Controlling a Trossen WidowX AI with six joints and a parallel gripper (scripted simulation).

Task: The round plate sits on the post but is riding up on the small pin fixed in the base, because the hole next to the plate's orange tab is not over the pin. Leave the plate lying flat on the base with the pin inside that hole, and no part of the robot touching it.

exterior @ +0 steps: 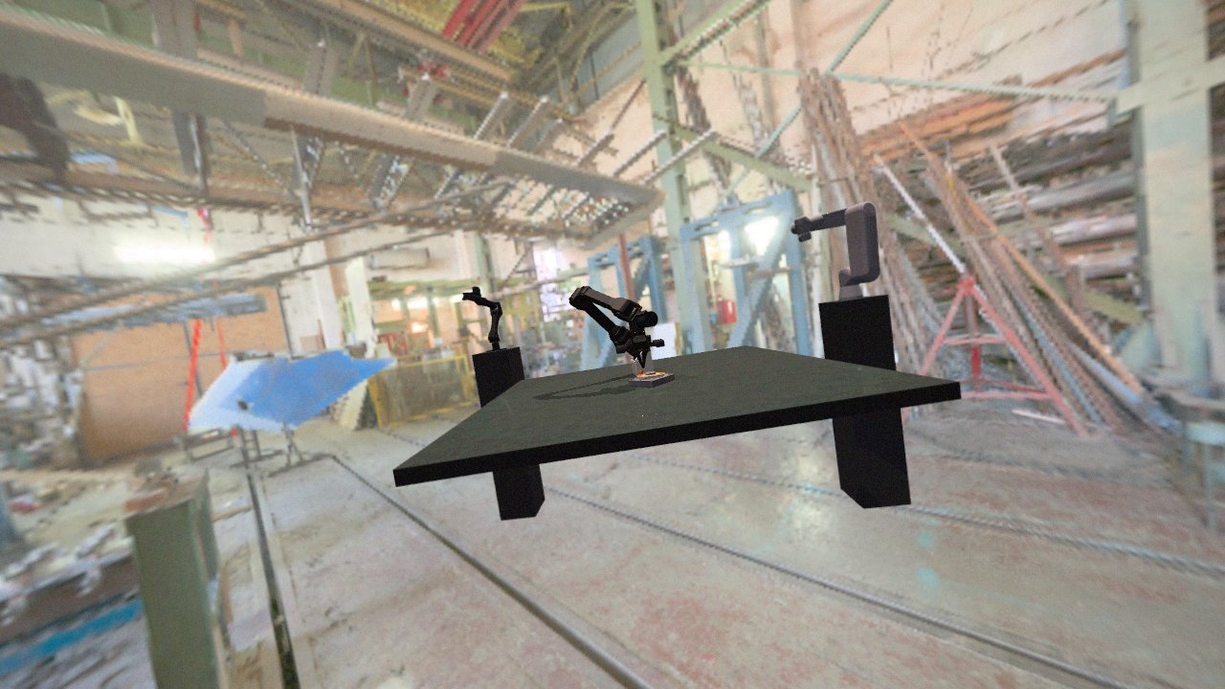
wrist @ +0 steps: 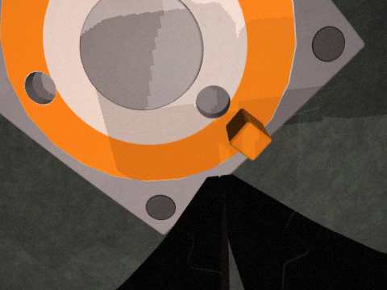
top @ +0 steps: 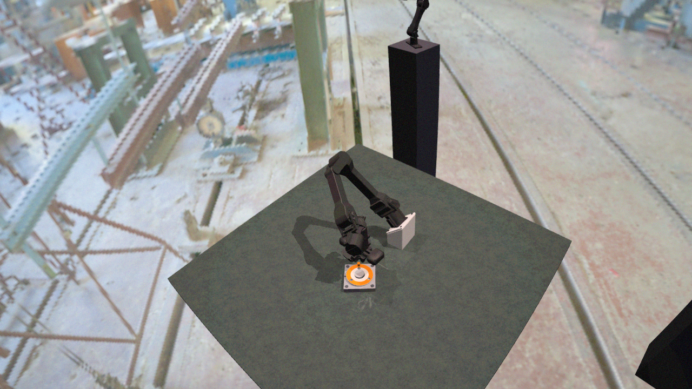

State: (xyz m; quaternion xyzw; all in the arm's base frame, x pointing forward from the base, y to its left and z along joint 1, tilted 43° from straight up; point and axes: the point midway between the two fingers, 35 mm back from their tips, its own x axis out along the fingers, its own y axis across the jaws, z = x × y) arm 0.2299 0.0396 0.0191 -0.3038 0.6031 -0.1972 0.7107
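Matt orange plate (wrist: 161, 158), grey metallic base (wrist: 318, 80)

The round plate (wrist: 161, 156) — an orange ring around a pale inner disc — sits on a square grey base (wrist: 322, 11) near the middle of the tabletop, a little toward its near edge in the top view. A broad grey post (wrist: 141, 48) fills the plate's centre. The small orange tab (wrist: 248, 135) juts from the plate's rim, with a round hole (wrist: 213, 101) just inside it — whether the pin is in it cannot be told. Another hole (wrist: 40, 87) shows about a third of the way round the plate from the tab.
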